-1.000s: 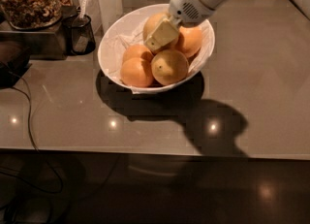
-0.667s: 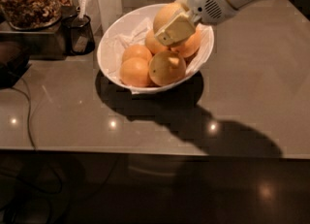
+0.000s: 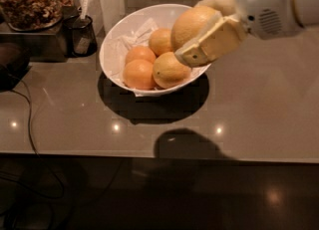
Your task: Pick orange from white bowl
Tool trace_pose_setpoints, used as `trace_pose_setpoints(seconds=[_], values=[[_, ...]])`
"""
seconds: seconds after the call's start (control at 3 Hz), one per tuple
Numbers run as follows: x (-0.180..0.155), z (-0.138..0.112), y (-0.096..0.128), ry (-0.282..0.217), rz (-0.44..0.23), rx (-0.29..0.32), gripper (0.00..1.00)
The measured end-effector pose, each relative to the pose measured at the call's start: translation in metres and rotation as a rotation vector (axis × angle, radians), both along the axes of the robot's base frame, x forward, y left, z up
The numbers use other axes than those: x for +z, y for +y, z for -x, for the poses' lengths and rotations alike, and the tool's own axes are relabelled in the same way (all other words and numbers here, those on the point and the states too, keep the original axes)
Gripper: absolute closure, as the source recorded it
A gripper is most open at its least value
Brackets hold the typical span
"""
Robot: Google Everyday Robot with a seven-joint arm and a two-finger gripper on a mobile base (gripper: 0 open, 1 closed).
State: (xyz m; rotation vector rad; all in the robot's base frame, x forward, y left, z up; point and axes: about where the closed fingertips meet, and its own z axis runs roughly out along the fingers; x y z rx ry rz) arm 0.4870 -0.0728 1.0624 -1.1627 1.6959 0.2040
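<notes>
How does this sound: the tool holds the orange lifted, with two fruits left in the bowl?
Wrong count: the camera view shows four fruits left in the bowl, not two. The tool does hold the orange lifted.

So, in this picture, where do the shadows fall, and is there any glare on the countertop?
Camera view: the white bowl casts a dark shadow on the countertop just in front of it; a second rounded shadow lies nearer the front edge, under the gripper, shut on the orange above the bowl's right rim. Camera view: small bright spots glint on the countertop.
</notes>
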Motion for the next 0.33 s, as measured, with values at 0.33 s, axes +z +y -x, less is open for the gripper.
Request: trace_pose_setpoints(seconds=[0.33], values=[[0.0069,0.0335,-0.0220,-0.059,-0.042,-0.088,1.00]])
